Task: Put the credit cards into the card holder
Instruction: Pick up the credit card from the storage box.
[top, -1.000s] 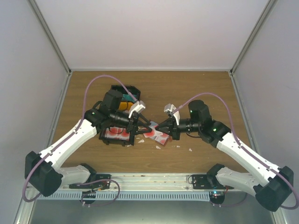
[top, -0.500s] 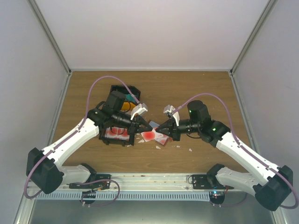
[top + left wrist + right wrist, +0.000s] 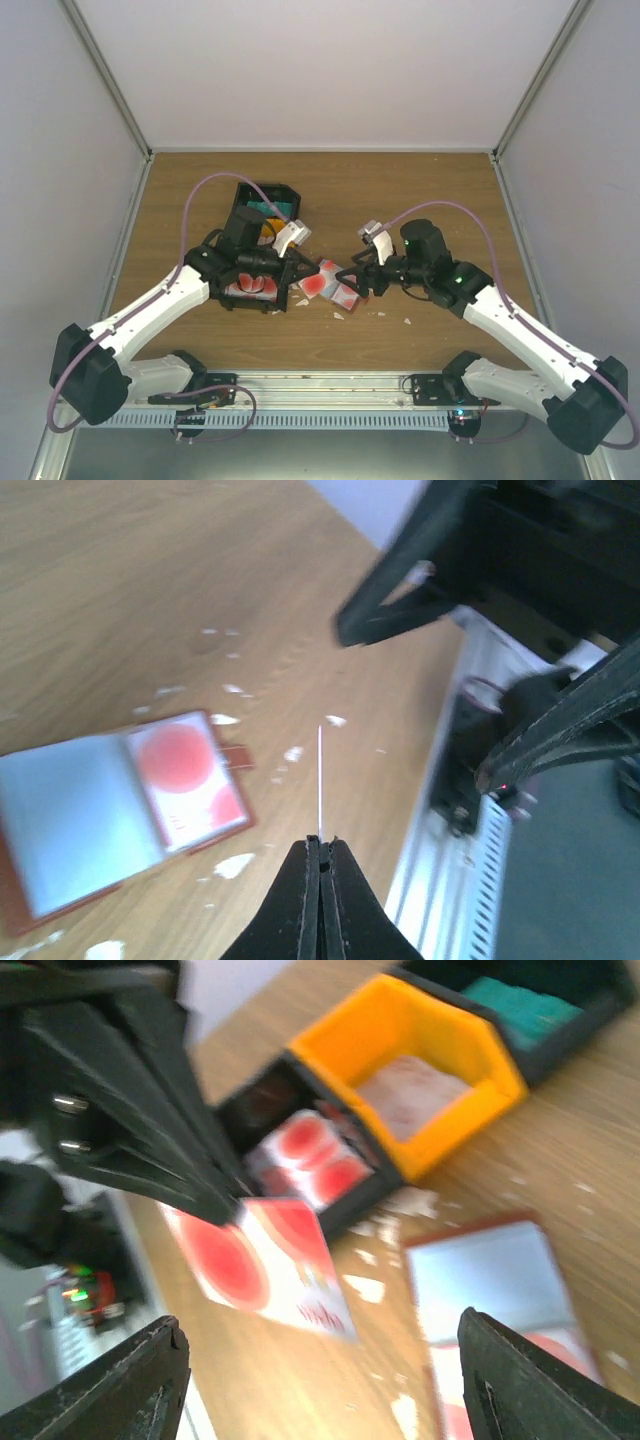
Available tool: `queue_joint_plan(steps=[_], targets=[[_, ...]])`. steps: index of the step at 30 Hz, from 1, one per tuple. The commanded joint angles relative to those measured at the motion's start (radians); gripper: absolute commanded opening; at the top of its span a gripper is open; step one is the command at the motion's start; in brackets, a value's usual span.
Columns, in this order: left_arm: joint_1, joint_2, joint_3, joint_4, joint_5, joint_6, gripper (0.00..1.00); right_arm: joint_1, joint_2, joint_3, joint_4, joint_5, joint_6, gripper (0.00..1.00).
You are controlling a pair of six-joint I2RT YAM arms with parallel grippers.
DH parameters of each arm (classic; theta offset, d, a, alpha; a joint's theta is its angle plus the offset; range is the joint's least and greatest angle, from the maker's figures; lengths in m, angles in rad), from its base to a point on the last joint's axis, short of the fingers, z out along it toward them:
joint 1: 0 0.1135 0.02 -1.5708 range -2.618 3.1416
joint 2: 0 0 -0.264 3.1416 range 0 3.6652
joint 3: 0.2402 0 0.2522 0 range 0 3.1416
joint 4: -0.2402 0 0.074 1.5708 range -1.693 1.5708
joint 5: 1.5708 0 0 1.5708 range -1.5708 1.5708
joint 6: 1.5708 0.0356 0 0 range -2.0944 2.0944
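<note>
A red-and-white credit card (image 3: 322, 281) hangs above the table with my left gripper (image 3: 311, 277) shut on its edge. In the left wrist view the card (image 3: 320, 775) shows edge-on as a thin white line rising from the shut left gripper (image 3: 320, 842). My right gripper (image 3: 359, 277) stands open just right of the card, touching nothing. In the right wrist view the card (image 3: 265, 1260) lies between and beyond the wide-spread fingers of the right gripper (image 3: 320, 1330). The card holder (image 3: 110, 810) lies open on the wood, a red-and-white card in one pocket; it also shows as the card holder (image 3: 500, 1300).
A black bin of red-and-white cards (image 3: 300, 1150), a yellow bin of pale cards (image 3: 410, 1070) and a black bin of teal cards (image 3: 520, 1000) stand behind and left of the holder. Small white scraps (image 3: 235, 865) dot the wood. The metal rail (image 3: 480, 860) runs along the near edge.
The left gripper closed on the card that the right gripper held. The right gripper then opened and let go, so the card now hangs from the left gripper alone.
</note>
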Motion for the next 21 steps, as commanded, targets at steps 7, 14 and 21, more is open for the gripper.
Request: queue_joint_plan(steps=[7,14,21], targets=[[0.02,-0.06,-0.075,0.22,-0.549,-0.366,0.0,0.123,0.232,0.035,-0.178,0.63,0.14,0.7],[0.035,-0.08,-0.09,0.226,-0.714,-0.451,0.0,0.256,0.452,0.041,-0.162,0.727,0.151,0.83],[0.084,-0.124,-0.141,0.245,-0.729,-0.465,0.0,0.303,0.572,0.033,-0.154,0.799,0.186,0.89]])
